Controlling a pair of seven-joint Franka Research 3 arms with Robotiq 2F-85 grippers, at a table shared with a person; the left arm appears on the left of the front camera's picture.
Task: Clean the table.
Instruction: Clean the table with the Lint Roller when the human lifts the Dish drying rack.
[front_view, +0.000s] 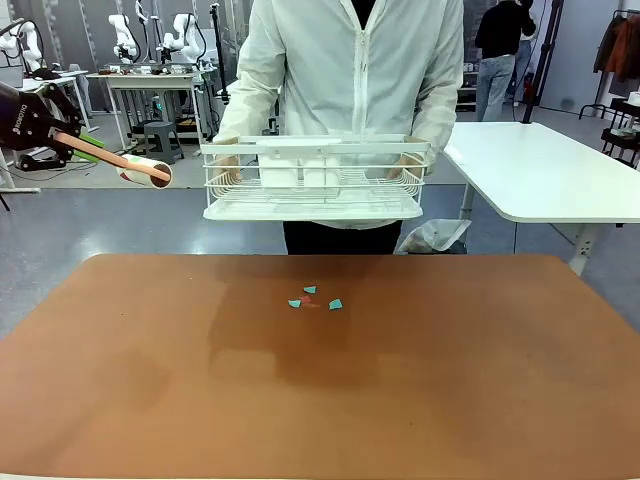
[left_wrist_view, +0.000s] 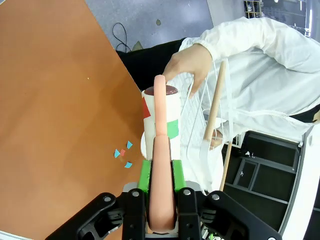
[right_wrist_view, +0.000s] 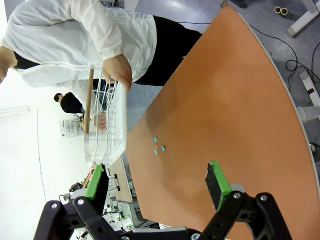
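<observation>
**Scraps on the brown worktop, roller held at upper left**

In the front view we see the reddish-brown worktop (front_view: 450, 380) filling the lower half of the frame, matte and flat. A small cluster of teal and red paper scraps (front_view: 315, 298) lies just below the frame's centre, near the worktop's far edge.

At the upper left, the left end effector (front_view: 75, 140) is clamped on the pinkish handle of a lint roller (front_view: 145, 170), whose white roll hangs over the grey floor (front_view: 120, 225). In the left wrist view the green pads (left_wrist_view: 145, 175) press the handle from both sides.

In the right wrist view the right end effector (right_wrist_view: 156, 184) stands wide apart and empty above the worktop.

Beyond the far edge a person in a white jacket holds a white wire basket (front_view: 315, 180) with both hands. A white worktop (front_view: 540, 170) stands at the right.
</observation>
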